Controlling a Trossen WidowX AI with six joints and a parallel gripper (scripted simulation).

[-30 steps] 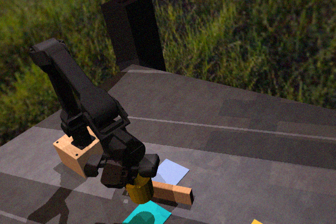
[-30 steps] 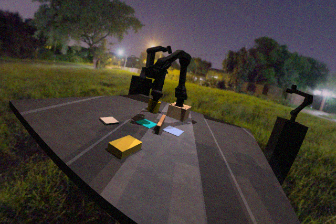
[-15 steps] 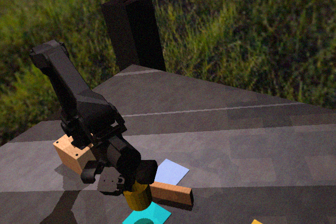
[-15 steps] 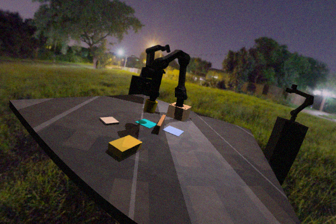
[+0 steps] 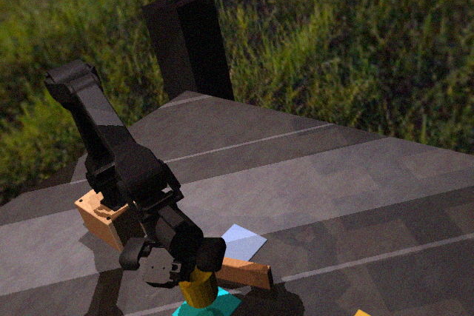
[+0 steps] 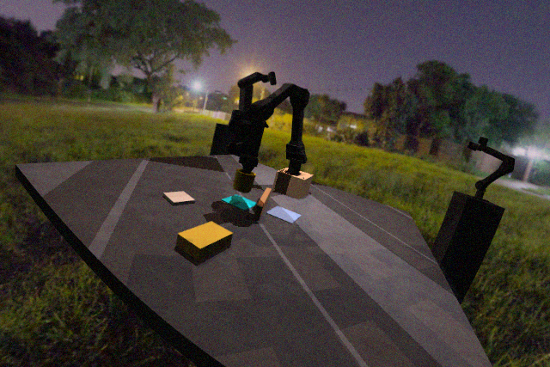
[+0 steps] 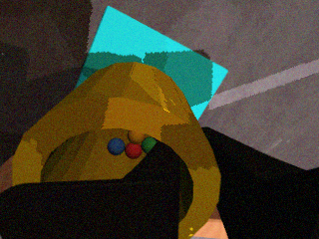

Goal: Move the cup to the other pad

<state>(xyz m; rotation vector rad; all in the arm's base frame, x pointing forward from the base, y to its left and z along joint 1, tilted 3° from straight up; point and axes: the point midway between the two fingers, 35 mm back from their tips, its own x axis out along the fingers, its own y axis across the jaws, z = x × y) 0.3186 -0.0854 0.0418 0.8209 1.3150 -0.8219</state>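
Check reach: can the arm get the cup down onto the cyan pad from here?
Probably yes. The gripper is shut on the yellow cup, held above the cyan pad. The wooden bar lies beside the pad, not between. The marbles sit in the cup.

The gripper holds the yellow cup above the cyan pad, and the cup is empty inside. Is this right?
Not quite. The gripper does hold the yellow cup above the cyan pad, but the cup is not empty: the wrist view shows small marbles at its bottom, blue, red, green and a yellowish one.
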